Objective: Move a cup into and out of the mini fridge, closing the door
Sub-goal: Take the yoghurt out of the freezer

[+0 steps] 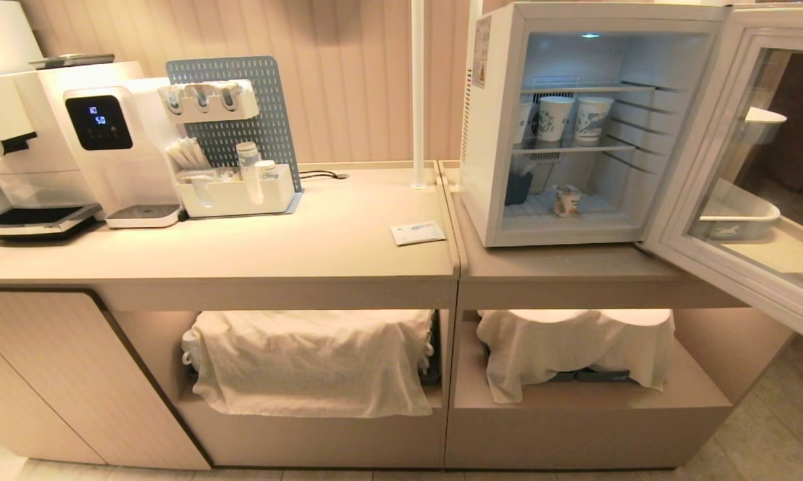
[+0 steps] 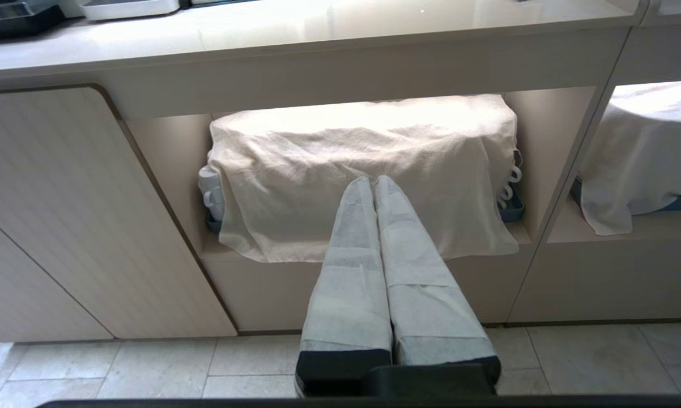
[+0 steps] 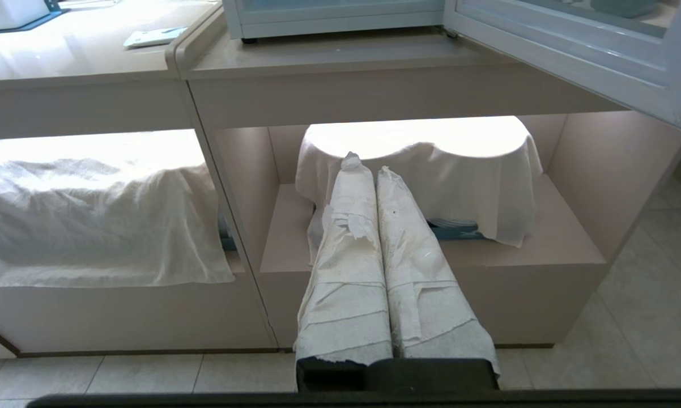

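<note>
On fridge floor, cup (image 1: 566,200) — door (image 1: 742,174) wide open, both fingers pressed together.

The mini fridge (image 1: 488,167) shows smooth white plastic-looking walls, with flat, clear glass-like shelves (image 1: 575,148) inside. Its door (image 1: 742,194) carries a clear glossy glass pane in a smooth pale frame. The counter (image 1: 274,247) looks like matt beige laminate, faintly sheened under the light. Crumpled off-white cloth (image 1: 308,361) drapes below, loosely woven. Both grippers, left (image 2: 373,184) and right (image 3: 367,167), have jaws wrapped in rough, fraying white tape or gauze. Floor tiles (image 2: 148,368) look matt stone.
</note>
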Robot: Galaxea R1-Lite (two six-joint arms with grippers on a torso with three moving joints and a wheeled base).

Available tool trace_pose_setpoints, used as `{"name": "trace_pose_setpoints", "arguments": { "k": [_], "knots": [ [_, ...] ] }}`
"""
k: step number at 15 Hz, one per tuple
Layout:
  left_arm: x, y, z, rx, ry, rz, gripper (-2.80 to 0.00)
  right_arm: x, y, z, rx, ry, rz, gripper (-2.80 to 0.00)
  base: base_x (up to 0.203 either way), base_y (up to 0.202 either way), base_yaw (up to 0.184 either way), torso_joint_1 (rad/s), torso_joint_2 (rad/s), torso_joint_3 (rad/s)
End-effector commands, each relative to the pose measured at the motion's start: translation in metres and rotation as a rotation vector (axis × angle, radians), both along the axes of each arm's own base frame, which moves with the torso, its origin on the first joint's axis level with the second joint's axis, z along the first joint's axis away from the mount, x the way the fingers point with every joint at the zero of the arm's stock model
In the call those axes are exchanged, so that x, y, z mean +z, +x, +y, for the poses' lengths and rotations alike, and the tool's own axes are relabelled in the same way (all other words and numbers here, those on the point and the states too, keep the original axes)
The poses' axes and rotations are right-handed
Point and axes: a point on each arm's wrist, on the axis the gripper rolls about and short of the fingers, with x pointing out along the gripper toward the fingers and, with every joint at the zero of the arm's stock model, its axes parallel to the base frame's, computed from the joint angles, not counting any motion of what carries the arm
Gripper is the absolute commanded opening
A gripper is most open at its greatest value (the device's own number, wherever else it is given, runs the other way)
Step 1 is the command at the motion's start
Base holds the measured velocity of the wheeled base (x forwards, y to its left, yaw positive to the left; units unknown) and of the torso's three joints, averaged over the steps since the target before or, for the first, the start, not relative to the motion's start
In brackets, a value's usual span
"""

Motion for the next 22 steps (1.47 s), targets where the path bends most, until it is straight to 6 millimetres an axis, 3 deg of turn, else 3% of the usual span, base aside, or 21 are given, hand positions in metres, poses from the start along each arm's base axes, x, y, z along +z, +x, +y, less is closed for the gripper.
{"name": "trace_pose_setpoints", "arguments": {
  "k": [1,9,20,22],
  "knots": [
    [0.0,0.0,0.0001,0.003,0.0,0.0,-2.8,-0.0024,0.0008,0.0,0.0,0.0,0.009,-2.8,0.076,0.0,-0.004,0.007,0.0,-0.005],
    [0.0001,0.0001,0.0,0.0,-0.003,0.001,-2.8,-0.0024,0.0008,0.0,0.0,0.0,0.009,-2.8,0.166,0.0,0.0,0.002,0.01,0.002],
    [0.0004,0.0001,0.0003,0.013,-0.057,-0.002,-2.8,-0.0026,0.0007,0.0,0.004,-0.008,0.009,-2.8,0.0,0.0,0.0,0.0,0.0,0.0],
    [0.0004,0.0001,0.0003,0.013,-0.057,-0.002,-2.8,0.0046,-0.0009,0.0003,0.012,-0.007,-0.021,-2.8,0.0,0.0,0.0,0.0,0.0,0.0]
  ]
}}
